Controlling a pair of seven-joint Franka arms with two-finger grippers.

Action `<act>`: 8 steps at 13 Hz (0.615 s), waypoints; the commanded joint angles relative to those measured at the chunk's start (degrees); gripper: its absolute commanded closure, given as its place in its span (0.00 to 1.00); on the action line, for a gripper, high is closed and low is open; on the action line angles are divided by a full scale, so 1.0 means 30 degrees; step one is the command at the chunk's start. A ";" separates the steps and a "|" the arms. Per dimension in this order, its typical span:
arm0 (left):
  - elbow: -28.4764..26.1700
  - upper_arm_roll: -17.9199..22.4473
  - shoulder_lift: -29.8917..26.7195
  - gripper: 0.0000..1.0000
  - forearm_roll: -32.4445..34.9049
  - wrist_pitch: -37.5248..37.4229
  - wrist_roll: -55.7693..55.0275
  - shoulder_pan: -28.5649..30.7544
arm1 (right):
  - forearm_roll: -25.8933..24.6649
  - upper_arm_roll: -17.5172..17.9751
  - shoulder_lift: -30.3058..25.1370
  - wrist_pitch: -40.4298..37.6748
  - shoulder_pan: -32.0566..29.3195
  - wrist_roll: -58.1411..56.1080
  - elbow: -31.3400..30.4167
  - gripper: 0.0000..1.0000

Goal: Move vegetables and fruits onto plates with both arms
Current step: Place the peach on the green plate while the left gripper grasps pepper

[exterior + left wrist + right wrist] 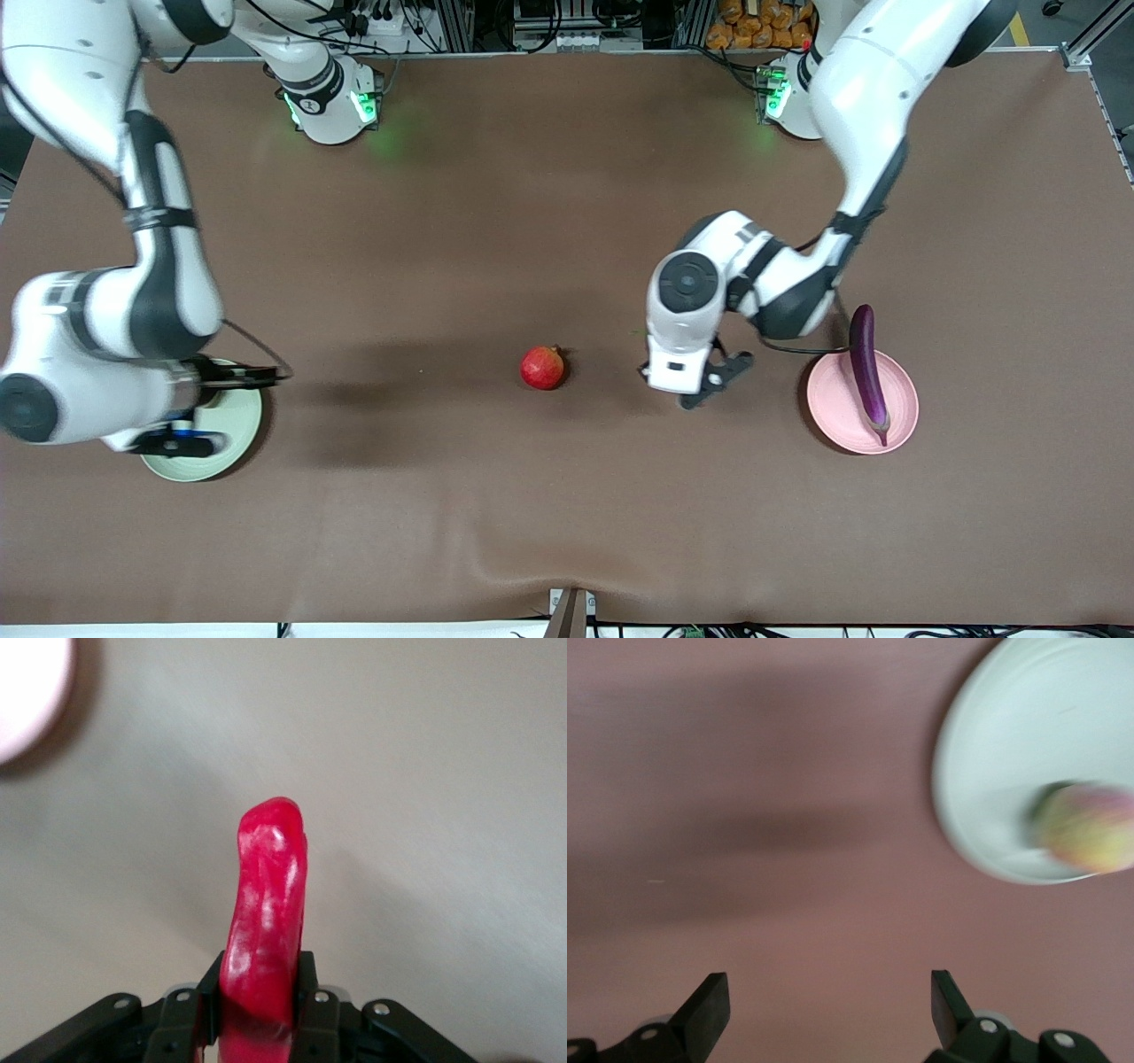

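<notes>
My left gripper (pixel 263 979) is shut on the red chili pepper (pixel 266 895) and holds it over bare table between the red pomegranate-like fruit (pixel 542 368) and the pink plate (pixel 833 416). The purple eggplant (pixel 866 368) lies across the pink plate, its end overhanging the rim. A corner of the pink plate shows in the left wrist view (pixel 27 691). My right gripper (pixel 830 988) is open and empty over the table beside the pale green plate (pixel 992 753). The yellow-green apple (pixel 1090 828) lies in that plate. In the front view the right arm's hand (pixel 173 439) covers part of the green plate (pixel 235 439) and hides the apple.
The brown table (pixel 567 514) spreads around the fruit. Both arm bases stand along the table edge farthest from the front camera. The left arm's hand (pixel 682 337) hides the chili in the front view.
</notes>
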 commanded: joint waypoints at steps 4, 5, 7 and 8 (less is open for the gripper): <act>-0.2338 -0.0204 -0.1990 1.00 -0.0714 -0.0751 0.6028 0.3783 | 0.3924 0.0244 0.0457 0.4186 0.3741 0.9251 0.0254 0.00; -0.2399 -0.0233 -0.1874 1.00 -0.0713 -0.0751 0.6790 0.4514 | 0.4275 0.0244 0.0719 0.5622 0.4678 1.0833 0.0166 0.00; -0.2574 -0.0204 -0.1407 1.00 -0.0684 -0.0460 0.7905 0.5746 | 0.4075 0.0215 0.1654 0.7764 0.6816 1.4232 0.0047 0.00; -0.2546 -0.0204 -0.1230 1.00 -0.0568 -0.0400 0.8433 0.6274 | 0.4044 0.0215 0.2008 0.9051 0.7348 1.5146 0.0047 0.00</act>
